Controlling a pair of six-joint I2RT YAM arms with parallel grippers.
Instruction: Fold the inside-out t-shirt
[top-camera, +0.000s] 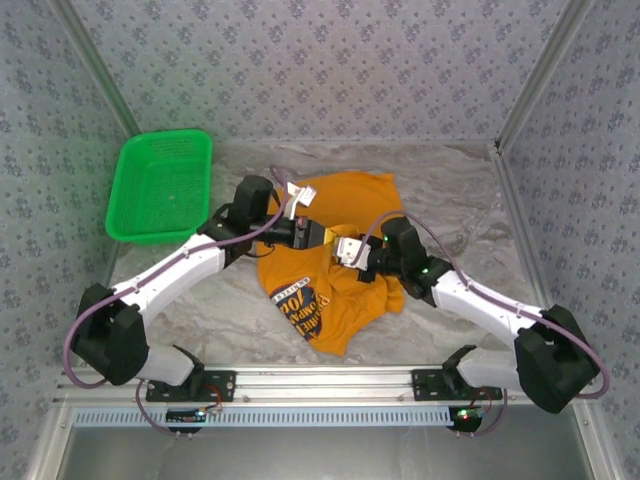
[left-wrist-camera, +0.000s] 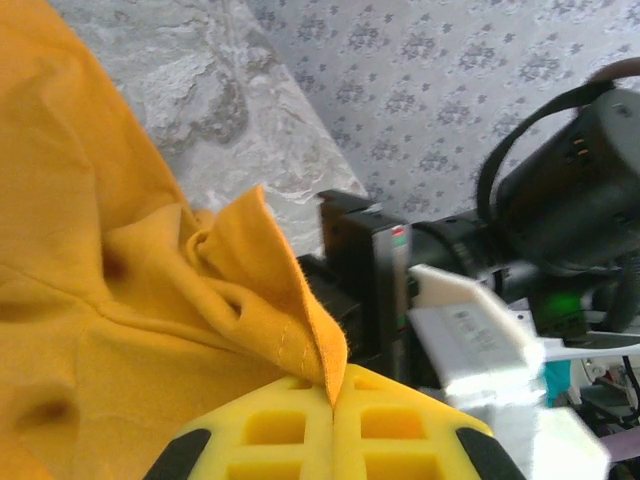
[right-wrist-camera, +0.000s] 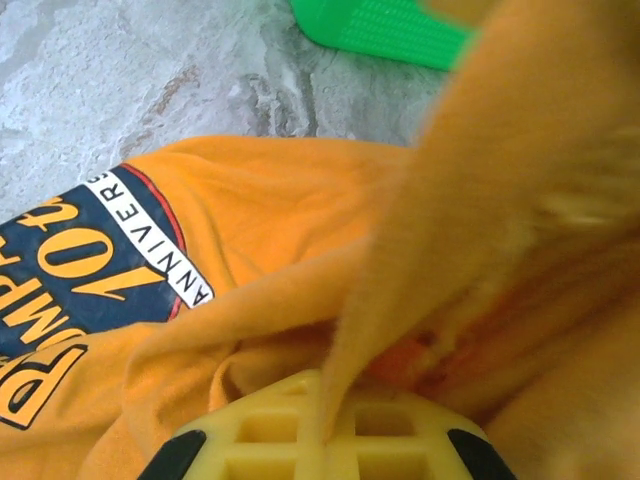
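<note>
Top view: the t-shirt (top-camera: 330, 290) lay crumpled mid-table (top-camera: 460, 200), its graphic (top-camera: 300, 305) at the shirt's 7 o'clock and the green basket (top-camera: 160, 188) off at 10 o'clock. The left end effector (top-camera: 318, 234) and right end effector (top-camera: 347, 249) met near the shirt's centre, both fully closed and each pinching orange cloth. Left wrist view: the pads (left-wrist-camera: 280, 430) were pressed together on a hemmed edge (left-wrist-camera: 300, 330). Right wrist view: the pads were clamped on a fold, with blurred cloth at 1 o'clock. The step looked like spreading or un-inverting, not yet folding. The next move probably calls for opening the right grip and taking hold of the cloth again.
</note>
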